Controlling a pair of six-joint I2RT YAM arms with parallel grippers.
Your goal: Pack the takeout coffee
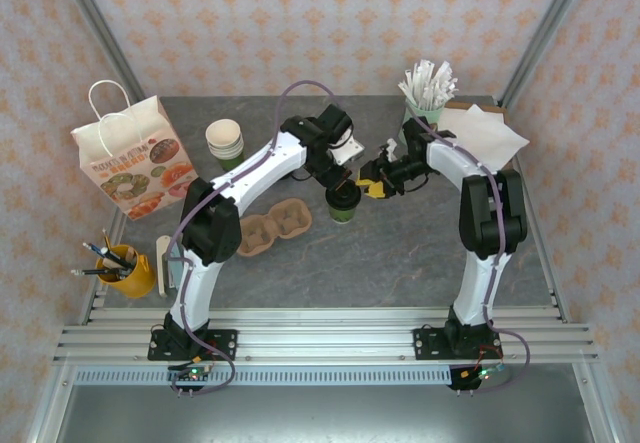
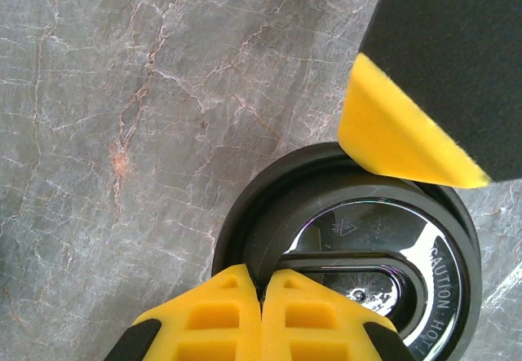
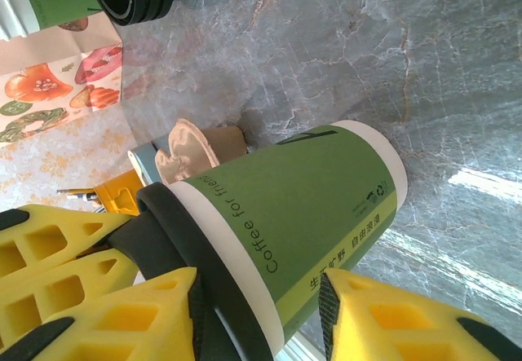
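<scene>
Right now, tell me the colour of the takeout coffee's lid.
The takeout coffee's lid is black, glossy at its centre; clearest in the left wrist view.

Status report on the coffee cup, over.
Left fingers shut over lid. Right fingers part open beside lid, not gripping cup. Pulp carrier nearby, not blocking.

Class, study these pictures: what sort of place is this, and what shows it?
Probably a mock café takeout counter set up for a robot: a lidded coffee cup, a printed paper bag, a pulp cup carrier and wrapped straws share the stone-look table.
</scene>
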